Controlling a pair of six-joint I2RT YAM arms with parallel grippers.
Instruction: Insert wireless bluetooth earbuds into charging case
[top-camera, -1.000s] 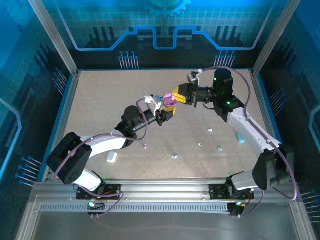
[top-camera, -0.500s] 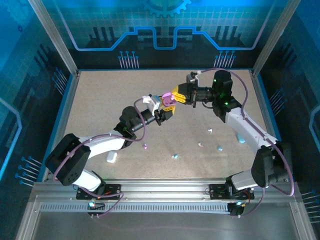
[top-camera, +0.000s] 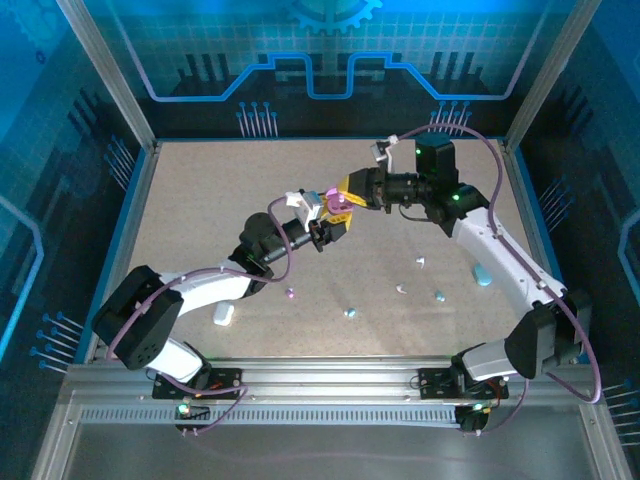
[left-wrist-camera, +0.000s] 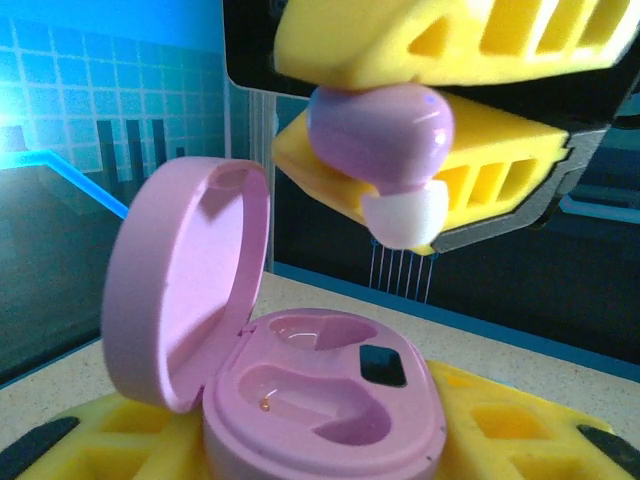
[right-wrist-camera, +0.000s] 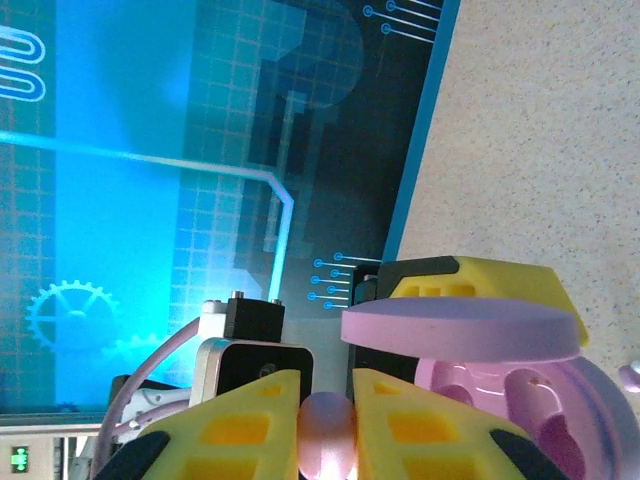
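Above the middle of the table (top-camera: 200, 200), the two arms met nose to nose, clear of the surface. The left gripper (top-camera: 337, 223) was closed on the pink charging case (left-wrist-camera: 330, 400), which sat between its yellow fingers (left-wrist-camera: 100, 440) with the lid (left-wrist-camera: 185, 280) hinged fully back. Both moulded wells were exposed and appeared vacant. The right gripper (top-camera: 352, 190) was clamped on a purple earbud (left-wrist-camera: 385, 135), white tip (left-wrist-camera: 405, 215) pointing down, held just above the case and apart from it.

Assessment: the step in hand was the first insertion, at the alignment stage, with nothing yet seated. The next move would call for a short, slow descent with the bud matched to the shape of one well. The tip should enter first, and the jaws should part only once the bud rests in the pocket. The left arm must keep the case level. A skewed bud could ride on the rim or slip out.

The enclosure consisted of blue-lit panels (top-camera: 320, 60) with a printed circuit pattern on three sides and an aluminium rail (top-camera: 320, 375) along the near edge. The table was a speckled beige board. On it lay a white case (top-camera: 223, 314) near the left arm and a light blue case (top-camera: 483, 274) by the right arm. Between them were several loose buds, among them a purple bud (top-camera: 290, 293), a blue bud (top-camera: 350, 312) and a white bud (top-camera: 402, 289).
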